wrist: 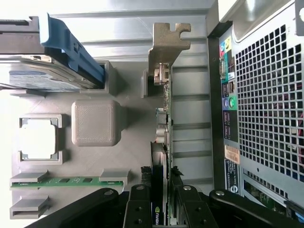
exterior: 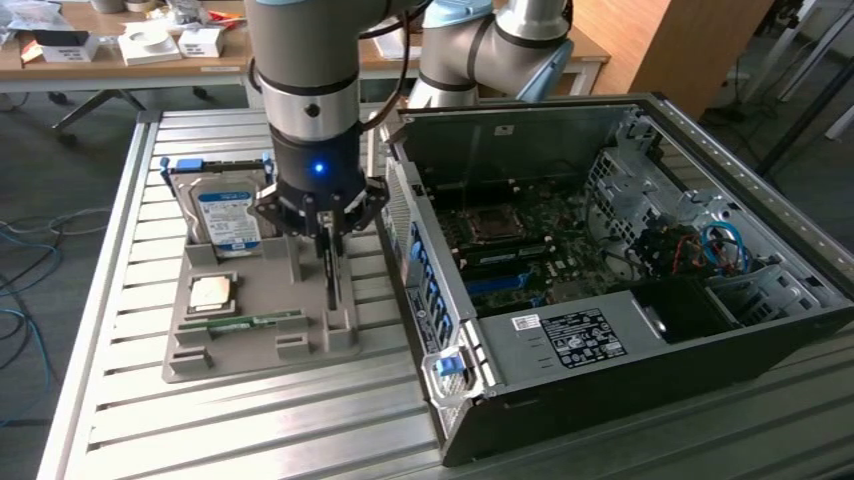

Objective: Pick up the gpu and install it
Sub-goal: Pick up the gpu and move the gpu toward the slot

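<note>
While viewed from outside, found the gripper (exterior: 327, 232) pinching the gpu (exterior: 331, 285), upright in a slot of the holder tray (exterior: 240, 350). From the wrist, saw fingers (wrist: 138, 209) pressed on both faces, away from the bracket (wrist: 167, 42); feared tilting and jamming in the tray's slot from an off-centre grip.

gpu (wrist: 162, 135), green card, standing on edge

The gpu (wrist: 164, 137) is built on a green circuit board, with a dull bare-metal bracket (wrist: 168, 45). The hand (wrist: 164, 206) is finished in matt black. Beside the hand, the tray (wrist: 95, 123) is of grey matt plastic, finely textured. The bench (exterior: 120, 330) beneath is ribbed, faintly shiny metal, and the case (wrist: 266, 95) is perforated sheet metal.
</note>
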